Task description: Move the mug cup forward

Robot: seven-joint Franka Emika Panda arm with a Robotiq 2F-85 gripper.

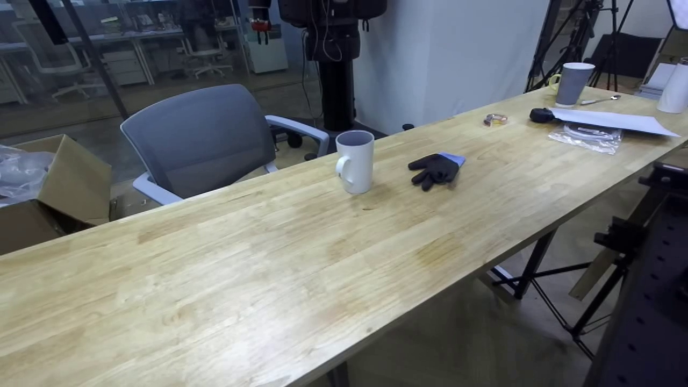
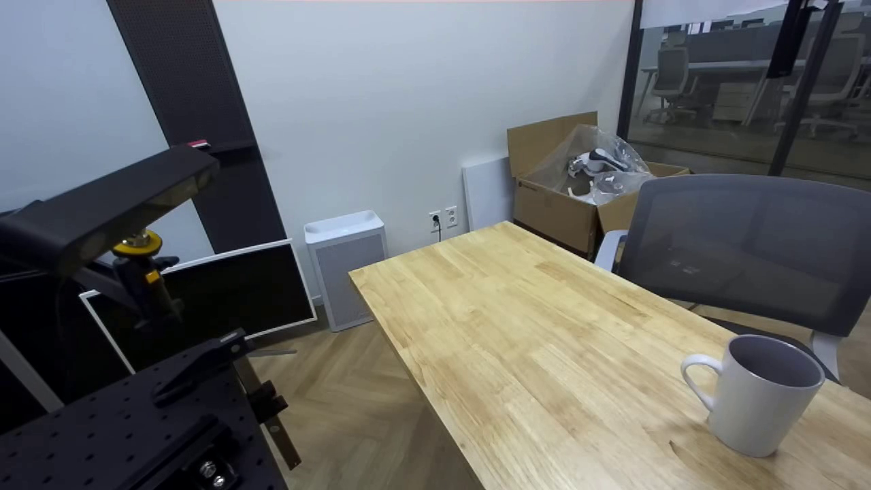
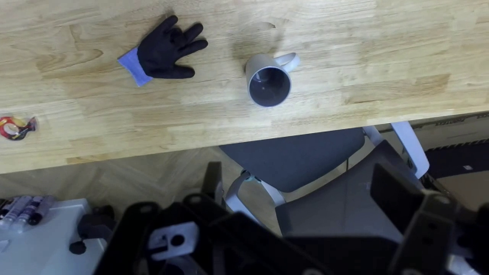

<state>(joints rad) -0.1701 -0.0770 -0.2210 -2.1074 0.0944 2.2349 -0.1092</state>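
Observation:
The white mug cup [image 1: 360, 167] stands upright on the wooden table [image 1: 258, 269], close to the edge by the chair. It also shows in an exterior view [image 2: 762, 405], with its handle towards the table's bare end. In the wrist view the mug cup [image 3: 268, 84] is seen from above, with a dark inside that looks empty. My gripper [image 3: 301, 185] is open, with its black fingers wide apart and nothing between them. In the wrist view the fingers appear below the mug cup, over the chair, not touching it. I cannot make out the gripper in either exterior view.
A dark glove [image 1: 435, 171] lies beside the mug cup, with a tape roll [image 1: 495, 119] farther along. A grey cup [image 1: 574, 86] and a paper sheet [image 1: 613, 119] are at the far end. A grey chair [image 2: 748, 252] stands against the table edge.

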